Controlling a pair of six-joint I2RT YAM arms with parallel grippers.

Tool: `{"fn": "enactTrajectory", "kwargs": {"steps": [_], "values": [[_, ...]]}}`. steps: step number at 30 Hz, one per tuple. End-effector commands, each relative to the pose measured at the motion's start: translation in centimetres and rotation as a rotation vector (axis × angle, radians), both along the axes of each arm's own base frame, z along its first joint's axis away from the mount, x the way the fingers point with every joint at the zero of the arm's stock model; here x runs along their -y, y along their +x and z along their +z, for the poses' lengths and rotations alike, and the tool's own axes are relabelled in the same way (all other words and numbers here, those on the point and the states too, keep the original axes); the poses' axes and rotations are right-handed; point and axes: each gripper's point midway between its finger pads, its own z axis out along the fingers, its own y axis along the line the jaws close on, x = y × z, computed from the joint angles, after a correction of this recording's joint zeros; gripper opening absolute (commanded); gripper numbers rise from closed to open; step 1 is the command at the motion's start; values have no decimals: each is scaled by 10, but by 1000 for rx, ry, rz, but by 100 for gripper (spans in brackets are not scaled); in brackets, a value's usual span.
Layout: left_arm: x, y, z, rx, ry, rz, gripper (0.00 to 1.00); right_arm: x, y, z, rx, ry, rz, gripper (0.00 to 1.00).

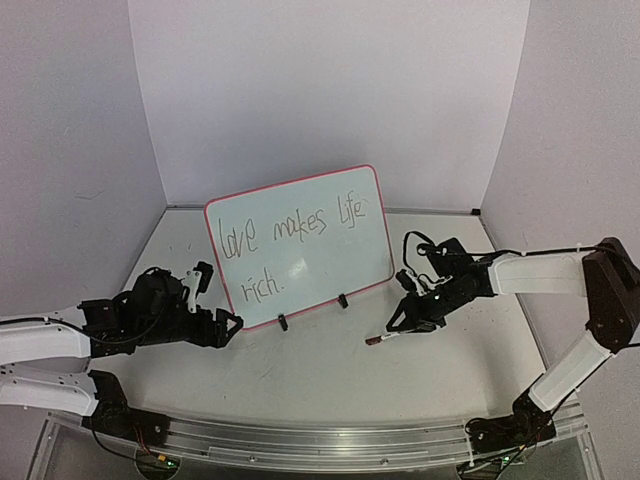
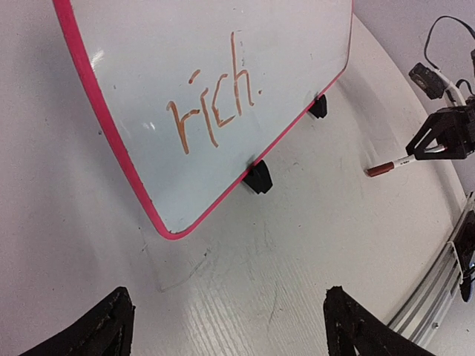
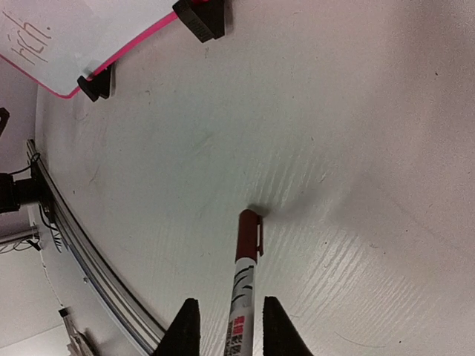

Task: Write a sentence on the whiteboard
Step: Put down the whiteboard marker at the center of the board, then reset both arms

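The whiteboard (image 1: 335, 268) stands tilted at the table's back middle on two black clip feet (image 1: 283, 322). The sentence (image 1: 290, 228) reads "love makes life rich." in two lines; "rich." (image 2: 215, 107) shows in the left wrist view. My right gripper (image 1: 398, 324) is low over the table right of the board. A marker (image 3: 247, 245) with a dark red cap lies between its jaws, with gaps on both sides and the cap end on the table. My left gripper (image 1: 232, 323) is wide open and empty before the board's lower left corner (image 2: 167, 230).
An aluminium rail (image 1: 320, 440) runs along the near table edge. White walls close in the back and both sides. The right arm's cables (image 1: 420, 245) loop near the board's right edge.
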Motion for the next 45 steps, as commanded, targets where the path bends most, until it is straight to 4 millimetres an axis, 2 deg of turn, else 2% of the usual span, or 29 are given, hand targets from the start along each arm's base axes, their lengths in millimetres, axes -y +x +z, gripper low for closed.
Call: {"fn": "enactTrajectory", "kwargs": {"steps": [1, 5, 8, 11, 16, 19, 25, 29, 32, 34, 37, 41, 42, 45], "values": [[-13, 5, -8, -36, 15, 72, 89, 13, 21, -6, 43, -73, -60, 43], [-25, 11, -14, -48, 16, 132, 91, 27, 33, -13, 57, -134, -120, 66], [-37, 18, -16, -57, 15, 182, 92, 40, 41, -17, 73, -184, -164, 76], [-52, 27, -19, -73, 13, 236, 93, 57, 50, -17, 92, -230, -211, 91], [-89, 45, -25, -88, 27, 366, 95, 93, 72, -4, 161, -278, -314, 98], [-109, 60, -23, -81, 18, 431, 96, 118, 85, 10, 208, -287, -379, 98], [-165, 102, -21, -71, -37, 577, 97, 179, 110, 38, 318, -332, -538, 98], [-199, 139, -1, 8, -27, 667, 98, 208, 123, 65, 442, -346, -638, 98], [-220, 169, 26, 121, 21, 718, 99, 223, 129, 93, 584, -363, -695, 98], [-232, 183, 42, 211, 73, 755, 99, 232, 130, 107, 675, -378, -733, 98], [-247, 192, 60, 349, 157, 793, 100, 244, 131, 124, 805, -405, -787, 98], [-257, 184, 57, 484, 233, 807, 99, 261, 125, 120, 925, -482, -828, 98], [-258, 183, 53, 495, 244, 808, 99, 264, 122, 115, 945, -503, -831, 98], [-262, 182, 26, 447, 296, 813, 99, 272, 118, 108, 1014, -539, -853, 98]]}}
